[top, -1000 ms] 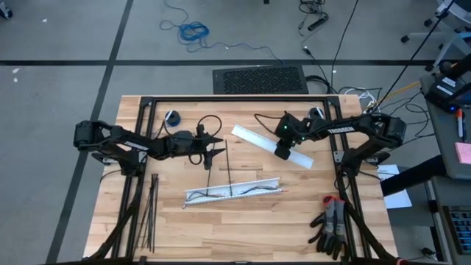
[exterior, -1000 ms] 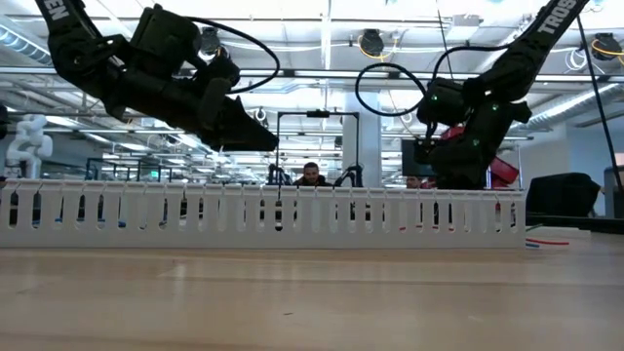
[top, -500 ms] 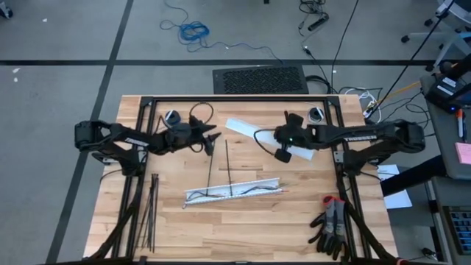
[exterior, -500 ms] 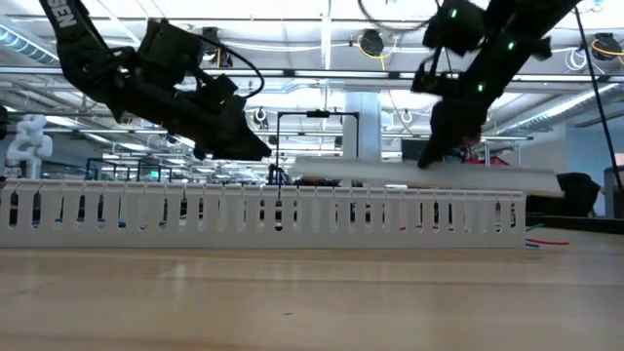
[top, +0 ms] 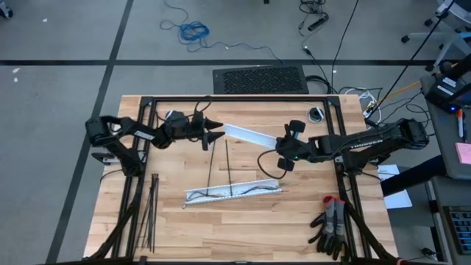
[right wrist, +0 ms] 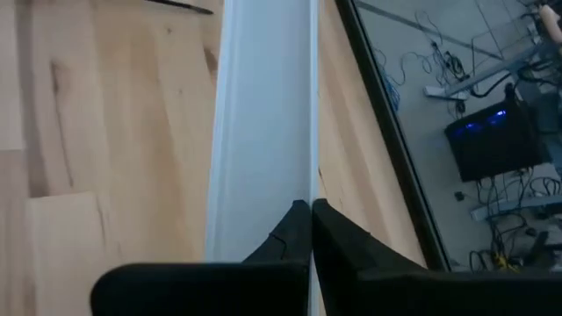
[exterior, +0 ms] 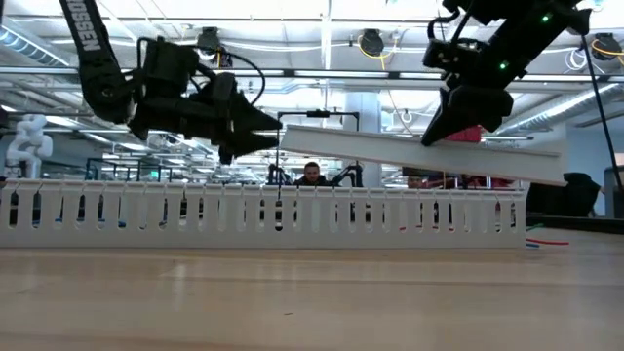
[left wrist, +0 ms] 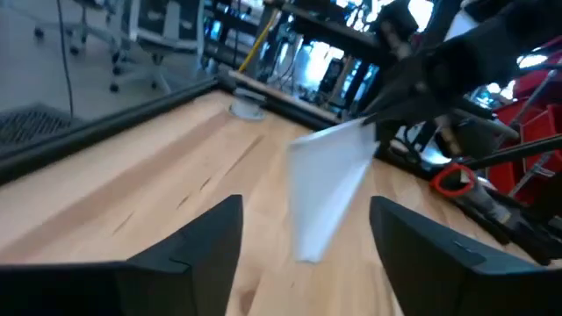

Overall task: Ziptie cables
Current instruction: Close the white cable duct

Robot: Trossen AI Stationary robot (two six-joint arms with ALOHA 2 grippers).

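Observation:
A long white strip hangs above the table, with my right gripper shut on it. In the low view the strip slants. My left gripper is open and points level at the strip's left end. That end stands just ahead of the gap between its fingers, untouched. The cables lie inside the white slotted channel on the table. Two zipties lie across the table behind the channel. Several more zipties lie at the near left. My right gripper pinches one long edge of the white strip between its two shut fingers. The fingers come slanting down from the table's right and lie along the strip. The strip is lifted clear of the table, its left end higher in the low view.
A black metal frame borders the table. Dark gloves lie at the near right corner. Small round parts sit by the far edge. The slotted channel stands as a low wall across the table's middle.
My right gripper has risen and rolled, lifting the white strip off the table and swinging its left end toward my left gripper. My left gripper has moved toward the table's far edge and turned to face that end.

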